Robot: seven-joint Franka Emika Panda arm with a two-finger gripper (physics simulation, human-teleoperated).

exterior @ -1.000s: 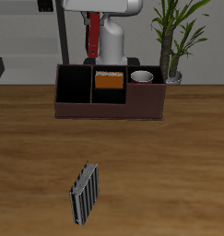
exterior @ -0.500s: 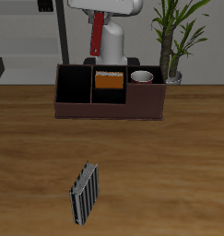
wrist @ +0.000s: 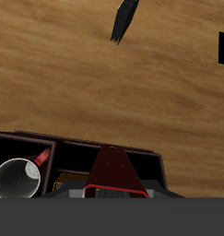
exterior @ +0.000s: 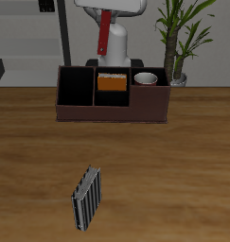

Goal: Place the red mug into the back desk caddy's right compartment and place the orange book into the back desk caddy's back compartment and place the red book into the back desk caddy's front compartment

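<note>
The back desk caddy point(exterior: 112, 112), a long dark maroon-brown box, stands far back on the table. The red mug point(exterior: 146, 78), white inside, stands upright in its right compartment at one end. In the middle section's back compartment stands the orange book point(exterior: 111, 82); the front compartment point(exterior: 111, 97) before it shows dark. My gripper point(exterior: 108, 14) is shut on the red book point(exterior: 105, 35), which hangs tilted above and behind the caddy. In the wrist view the red book point(wrist: 115, 170) juts out from my gripper point(wrist: 112, 191), with the mug point(wrist: 19, 177) and the caddy's wall point(wrist: 86, 147) below.
A grey-and-black striped book point(exterior: 87, 198) stands on edge near the table's front edge; in the wrist view this striped book point(wrist: 123, 20) is far off. A potted plant point(exterior: 178, 43) stands behind the caddy's mug end. The caddy's other end section point(exterior: 76, 87) is low-fronted.
My gripper has lifted the red book higher and carried it sideways toward the mug's end of the caddy. The book now hangs more tilted. Nothing else moved.
</note>
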